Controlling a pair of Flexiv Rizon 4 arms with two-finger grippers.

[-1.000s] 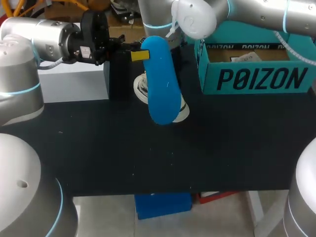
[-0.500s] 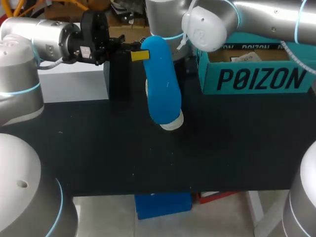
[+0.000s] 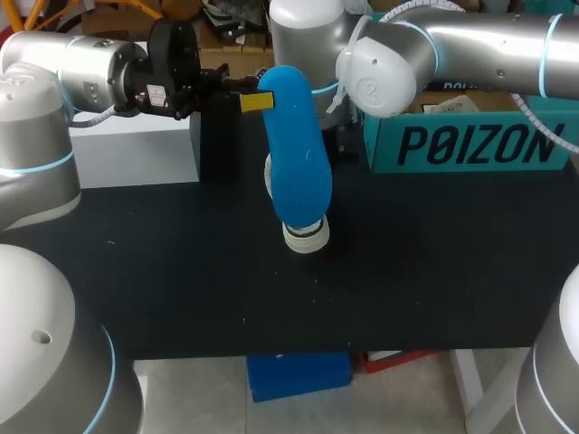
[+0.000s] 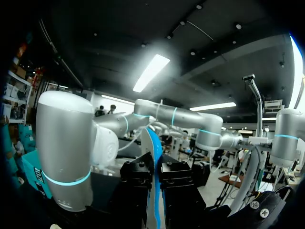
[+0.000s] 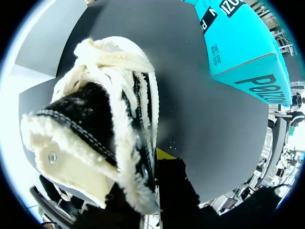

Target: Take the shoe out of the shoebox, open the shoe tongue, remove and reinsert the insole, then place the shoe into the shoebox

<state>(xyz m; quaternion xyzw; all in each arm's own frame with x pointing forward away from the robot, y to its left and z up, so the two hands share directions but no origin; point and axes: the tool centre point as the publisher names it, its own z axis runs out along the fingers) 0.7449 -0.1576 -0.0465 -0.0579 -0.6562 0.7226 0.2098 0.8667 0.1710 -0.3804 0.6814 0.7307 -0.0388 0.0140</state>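
Observation:
A long blue insole [image 3: 297,154] hangs down from my left gripper [image 3: 256,101], which is shut on its upper end above the table's back. In the left wrist view the insole [image 4: 153,157] runs up edge-on between the gripper [image 4: 155,188] and its black fingers. Behind the insole stands the shoe [image 3: 306,233]; mostly its white heel end shows, pointing to the table's front. My right arm comes in from the back right. In its wrist view the right gripper [image 5: 159,155] is shut on the side wall of the black shoe [image 5: 95,124] with cream fleece lining and laces.
The teal shoebox [image 3: 470,140] stands open at the back right, also seen beyond the shoe [image 5: 243,52]. A white box [image 3: 136,149] sits at the back left under my left arm. The black tabletop [image 3: 181,280] stretches to the front.
My right arm has swung over and drawn the shoe toward the table's front, so its heel now shows below the insole. The left arm and insole have stayed put.

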